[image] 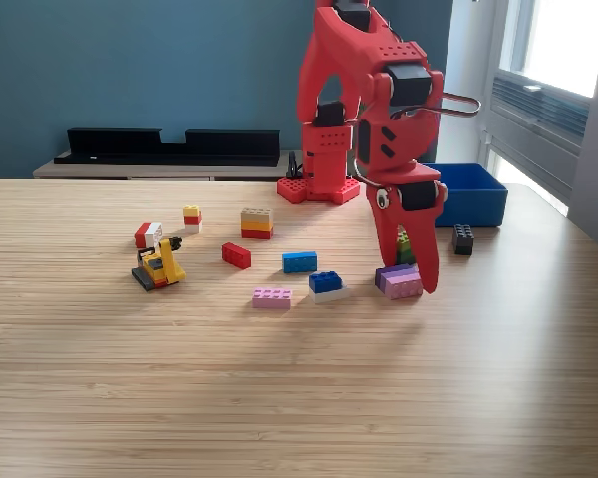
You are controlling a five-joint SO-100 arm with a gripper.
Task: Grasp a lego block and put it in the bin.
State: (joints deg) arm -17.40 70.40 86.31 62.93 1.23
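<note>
Jaws apart, straddling a small stack of blocks (398,280): purple below, pink at the front, with a green piece (405,245) showing in the gap higher up. Long red finger (426,254) reaching down to the table (299,398) on the exterior view's right of the stack, the other finger on its left side; no telling whether either pad touches the plastic yet. Gripper (407,261) pointing nearly straight down, probably so the fingers can close from both sides on the stack without knocking the neighbours.

Just to the exterior view's left of the stack, a dark blue block on a pale plate (326,283), then a lighter blue block (299,261) and a flat pink plate (272,297). Farther left, a red block (236,255), a tan-yellow-red stack (257,222), a little yellow-topped stack (192,218), a red-and-white piece (148,234) and a small yellow vehicle (158,266). All spread loosely, well apart, leaving room for picking one at a time.

Behind and to the exterior view's right, the blue bin (473,194), open-topped, near the arm's base (318,189), within a short swing of the grasp. A black block (463,238) lying just in front of it, outside. Nothing visible inside from this angle. Judged stage: closing on the block, lift and carry not yet done.
</note>
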